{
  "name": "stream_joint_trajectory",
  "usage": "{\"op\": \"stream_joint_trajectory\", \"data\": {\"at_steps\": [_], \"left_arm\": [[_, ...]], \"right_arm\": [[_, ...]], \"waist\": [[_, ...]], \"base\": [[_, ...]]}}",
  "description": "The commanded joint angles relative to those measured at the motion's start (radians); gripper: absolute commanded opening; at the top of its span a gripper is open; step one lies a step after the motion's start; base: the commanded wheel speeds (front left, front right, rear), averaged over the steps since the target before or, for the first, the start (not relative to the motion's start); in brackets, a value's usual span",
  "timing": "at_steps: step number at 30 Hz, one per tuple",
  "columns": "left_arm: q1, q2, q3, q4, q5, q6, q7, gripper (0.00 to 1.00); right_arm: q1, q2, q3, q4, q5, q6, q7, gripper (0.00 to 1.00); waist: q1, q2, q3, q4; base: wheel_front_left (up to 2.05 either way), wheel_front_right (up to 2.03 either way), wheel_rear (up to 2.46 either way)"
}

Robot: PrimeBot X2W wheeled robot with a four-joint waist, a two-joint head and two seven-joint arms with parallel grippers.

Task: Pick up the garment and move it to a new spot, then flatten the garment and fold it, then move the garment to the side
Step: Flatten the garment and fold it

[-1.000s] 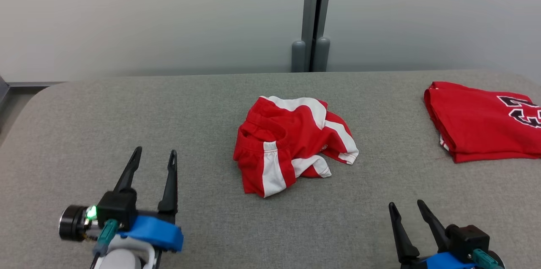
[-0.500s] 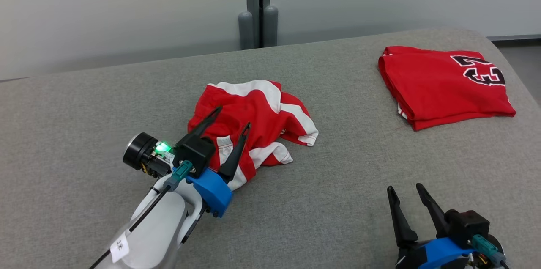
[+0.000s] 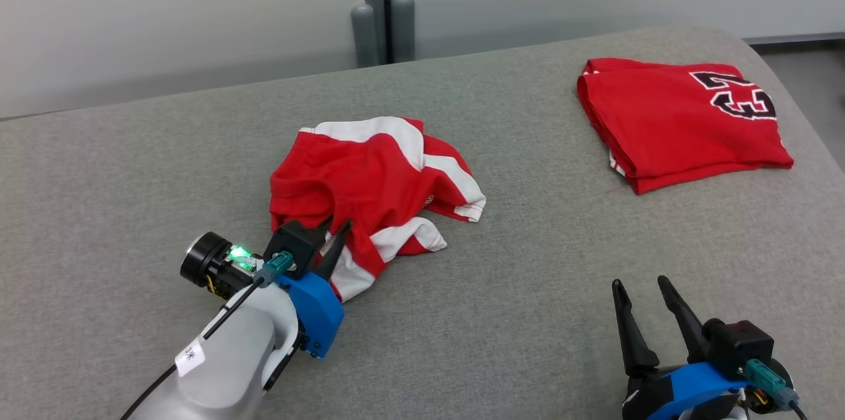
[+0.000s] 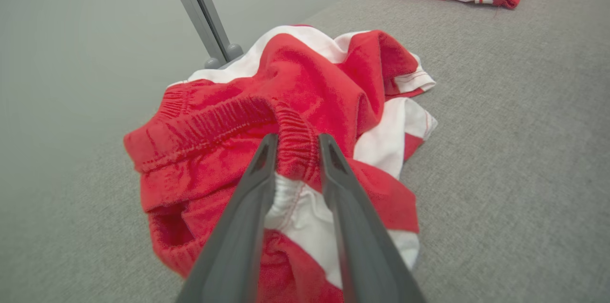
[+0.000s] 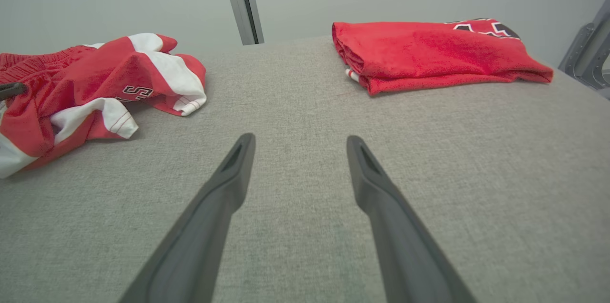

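Between the two dark fingers (image 4: 248, 198) of the left pincer (image 4: 298, 142) sits a bunched ridge of red elastic waistband (image 4: 224, 119). The fingers stand narrowly apart, one pressed to each side of that ridge, so the pincer looks to have hold of the cloth by a small pinch.

Ahead of the fingertips and off to their right spreads the bulk of the shorts (image 3: 376, 189). They are red with broad white stripes and lie crumpled in a loose heap on the grey cloth-covered worktop (image 3: 528, 275). The heap's longer line runs from the pinched waistband away and rightward to the white-hemmed leg ends, which lie farthest from the pincer. A lift from this grip would probably leave the legs trailing below and to the right, so the pincer would need to rise well clear before carrying sideways.

Well apart to the right, low over bare worktop, is the right pincer (image 3: 640, 282). Its fingers are spread wide and hold nothing. The shorts lie off to its left, so the left arm is plainly the nearer one. Farther ahead of the right pincer lies a folded red shirt (image 3: 680, 123) with dark numerals, clear of the shorts.
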Motion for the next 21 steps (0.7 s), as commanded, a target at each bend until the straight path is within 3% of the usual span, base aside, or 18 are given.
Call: {"op": "stream_joint_trajectory", "data": {"at_steps": [1,9,15,21], "left_arm": [[-0.021,0.000,-0.004,0.014,-0.009,-0.001,-0.013,0.00],[0.028,0.000,0.070,-0.025,-0.067,0.028,-0.054,0.00],[0.140,0.041,0.148,-0.180,-0.088,0.073,-0.056,0.00],[0.348,0.091,0.241,-0.340,-0.124,0.148,-0.056,0.00]], "right_arm": [[-0.003,-0.002,0.003,-0.003,0.002,0.000,-0.004,1.00],[0.018,-0.002,-0.005,-0.006,-0.002,0.000,-0.004,1.00],[0.031,-0.002,-0.004,-0.005,0.007,0.000,-0.004,1.00],[0.032,-0.002,-0.008,-0.004,0.002,0.000,-0.004,1.00]], "waist": [[-0.0001,-0.0001,-0.005,0.010],[-0.0001,-0.0001,-0.048,0.085],[-0.0001,-0.0001,-0.058,0.146],[-0.0001,-0.0001,-0.059,0.206]], "base": [[0.00,0.00,0.00],[0.00,0.00,0.00],[0.00,0.00,0.00],[0.00,0.00,0.00]]}}
